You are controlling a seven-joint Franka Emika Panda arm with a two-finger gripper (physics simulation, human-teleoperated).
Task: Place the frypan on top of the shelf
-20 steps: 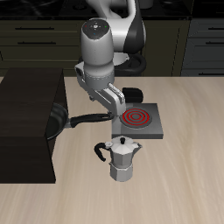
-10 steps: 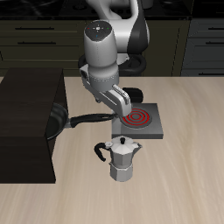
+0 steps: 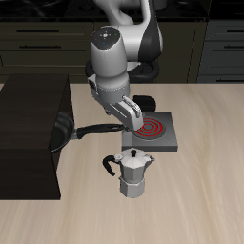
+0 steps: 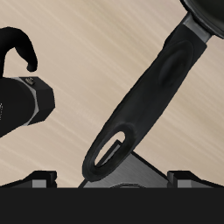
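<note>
The gripper (image 3: 131,118) is hanging over the handle of the frypan (image 3: 84,131), its fingers open, while the pan is lying on the table (image 3: 200,152) against the shelf (image 3: 29,133), beside the moka pot (image 3: 133,172) and stove (image 3: 152,131).

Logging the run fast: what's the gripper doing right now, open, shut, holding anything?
Gripper: above the frypan handle's end, holding nothing; it is open, as the fingers are spread wide apart in the wrist view.
</note>
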